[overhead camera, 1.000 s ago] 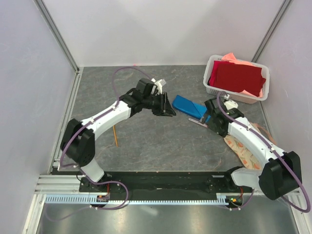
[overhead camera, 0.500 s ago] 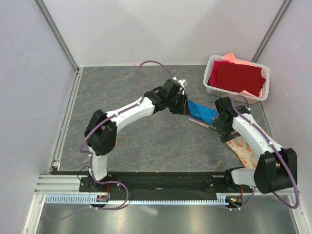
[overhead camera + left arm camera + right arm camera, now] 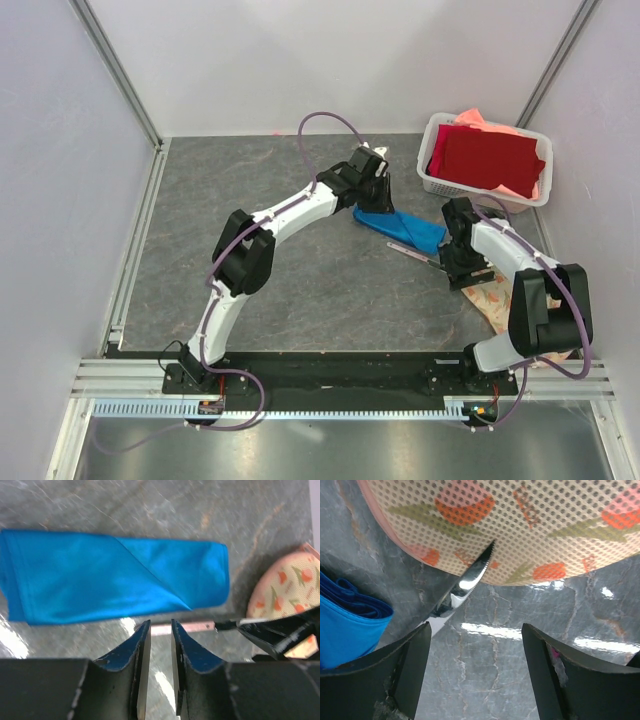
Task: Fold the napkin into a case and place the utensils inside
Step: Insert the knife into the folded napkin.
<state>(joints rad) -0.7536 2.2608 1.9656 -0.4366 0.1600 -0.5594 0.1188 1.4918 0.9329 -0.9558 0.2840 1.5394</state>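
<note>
We see bright, even overhead light and only faint shadows. White glare patches streak the glossy bench [image 3: 150,500] just beside the case [image 3: 115,575], which sits in sharp focus.

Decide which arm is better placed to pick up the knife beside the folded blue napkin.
Probably right: the right gripper, wide open, straddles the knife blade. The left gripper is only narrowly open at the handle.
</note>
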